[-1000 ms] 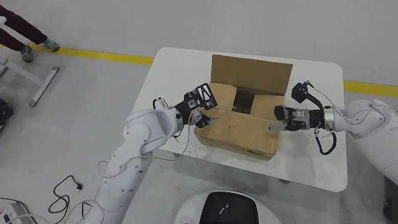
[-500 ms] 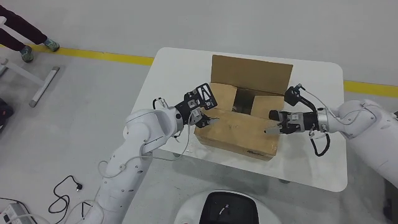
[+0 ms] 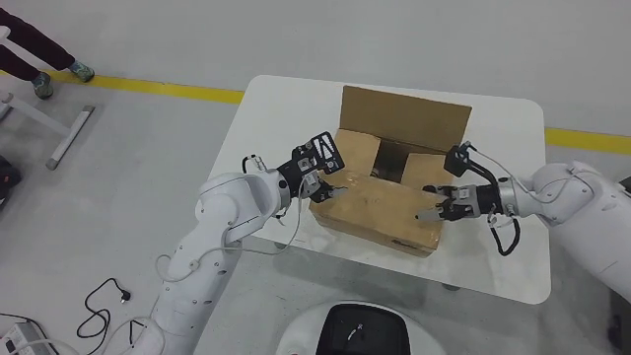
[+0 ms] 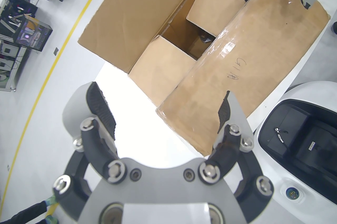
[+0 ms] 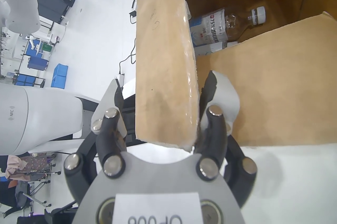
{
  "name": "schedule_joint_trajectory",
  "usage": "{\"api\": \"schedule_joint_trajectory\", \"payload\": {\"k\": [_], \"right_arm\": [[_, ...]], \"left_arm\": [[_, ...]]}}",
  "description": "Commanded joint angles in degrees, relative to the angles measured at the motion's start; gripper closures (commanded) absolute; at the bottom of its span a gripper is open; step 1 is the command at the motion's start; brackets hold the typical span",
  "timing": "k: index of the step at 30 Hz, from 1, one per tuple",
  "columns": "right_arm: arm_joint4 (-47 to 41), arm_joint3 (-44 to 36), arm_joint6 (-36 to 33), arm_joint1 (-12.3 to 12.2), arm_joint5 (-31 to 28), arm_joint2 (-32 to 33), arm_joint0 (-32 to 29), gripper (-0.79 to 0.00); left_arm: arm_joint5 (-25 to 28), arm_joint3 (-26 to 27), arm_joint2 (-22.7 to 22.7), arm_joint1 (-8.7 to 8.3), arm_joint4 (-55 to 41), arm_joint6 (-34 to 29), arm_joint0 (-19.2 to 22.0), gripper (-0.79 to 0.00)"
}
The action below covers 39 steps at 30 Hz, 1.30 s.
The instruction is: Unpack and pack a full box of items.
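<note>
Left gripper: We see our left gripper (image 3: 326, 189) at the left end of the box, its fingers spread wide, just beside the corner of the front flap; we cannot tell whether it touches.
Table: The white table (image 3: 281, 108) carries the box near its middle.
Box: The cardboard box (image 3: 357, 148) stands open, rear flap upright, the two side flaps folded in.
Front flap: The taped front flap (image 3: 380, 205) is tilted, running between our two grippers.
Contents: A clear bottle (image 5: 223, 23) with a white cap lies on its side inside.
Right gripper: Our right gripper (image 3: 432, 212) straddles the flap's right end, fingers apart, one finger (image 5: 210, 88) against the inner face.
</note>
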<state>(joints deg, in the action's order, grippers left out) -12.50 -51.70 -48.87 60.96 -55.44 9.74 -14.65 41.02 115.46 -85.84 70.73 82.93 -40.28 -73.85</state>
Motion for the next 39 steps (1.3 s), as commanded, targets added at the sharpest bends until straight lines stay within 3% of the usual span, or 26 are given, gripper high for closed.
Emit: {"api": "schedule_joint_trajectory", "payload": {"k": [1, 5, 8, 19, 25, 29, 39], "right_arm": [[0.14, -0.6, 0.12, -0.41, -0.12, 0.0, -0.06, -0.314], [0.32, -1.79, 0.26, -1.11, -0.25, 0.0, -0.09, -0.185], [0.7, -2.41, 0.59, -1.52, -0.58, 0.0, -0.02, 0.0], [9.23, -3.83, 3.66, -2.91, -2.56, 2.29, 3.74, 0.0], [29.17, -8.69, 14.54, -4.62, -1.88, 7.02, 2.62, 0.0], [42.14, -13.5, 20.6, -5.88, 5.1, 9.03, -0.62, 0.0], [43.48, -14.04, 21.65, -6.1, 6.08, 9.43, -1.16, 0.0]], "left_arm": [[0.0, 0.0, 0.0, 0.0, 0.0, 0.0, 0.0, -0.785], [0.0, 0.0, 0.0, 0.0, 0.0, 0.0, 0.0, -0.785], [0.0, 0.0, 0.0, 0.0, 0.0, 0.0, 0.0, -0.785], [-5.75, 1.25, -1.55, -0.29, -4.88, 0.74, 0.46, -0.785], [-7.04, 2.15, -1.98, -0.58, -7.31, 0.28, 1.08, -0.785], [-7.13, 2.66, -2.05, -0.81, -8.52, 0.42, 0.85, -0.785], [-7.4, 3.05, -1.99, -0.99, -8.76, 0.53, 0.6, -0.785]]}}
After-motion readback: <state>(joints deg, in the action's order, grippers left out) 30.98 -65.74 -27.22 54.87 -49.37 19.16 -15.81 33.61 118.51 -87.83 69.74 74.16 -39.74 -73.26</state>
